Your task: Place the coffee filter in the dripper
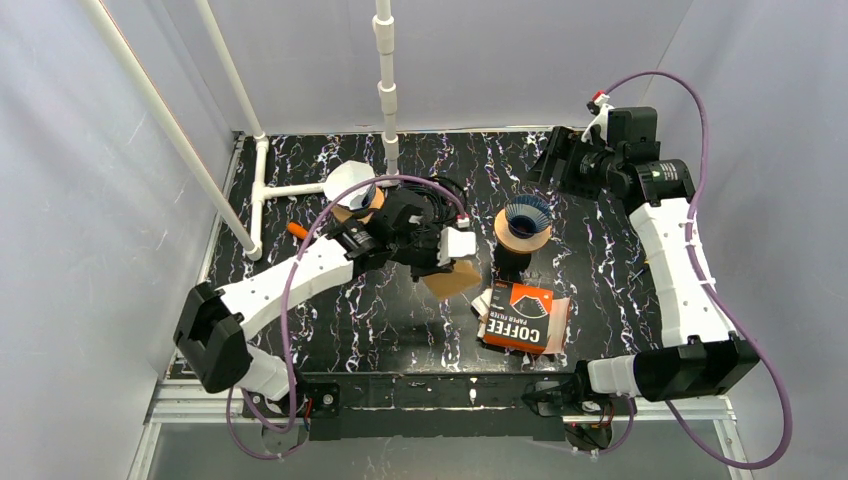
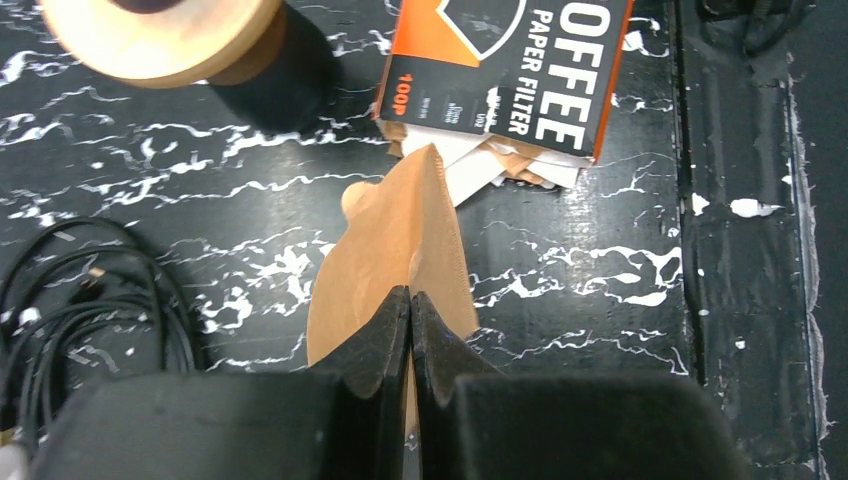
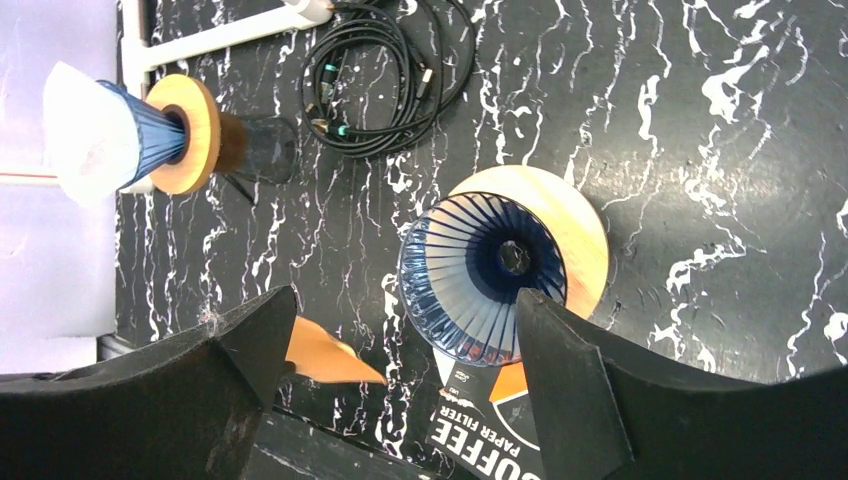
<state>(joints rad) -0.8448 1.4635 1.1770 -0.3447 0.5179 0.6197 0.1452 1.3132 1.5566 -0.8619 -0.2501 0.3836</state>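
We take the empty dripper (image 1: 527, 222), a blue ribbed cone in a wooden ring on a dark stand, as our mark on the black marbled counter (image 1: 400, 320). To its left and a little nearer the arm bases, the left pincer (image 2: 411, 310) is pinched fully together on a brown coffee filter (image 2: 400, 240), which juts out past the fingertips. The filter sits apart from the dripper, its point towards the orange-and-black filter box (image 1: 525, 315) lying just on the dripper's near side. The right pincer (image 3: 405, 300) is beyond the dripper to the right, its jaws spread wide and holding nothing. Further left of the dripper stands a second dripper (image 1: 355, 190) with a white filter in it.
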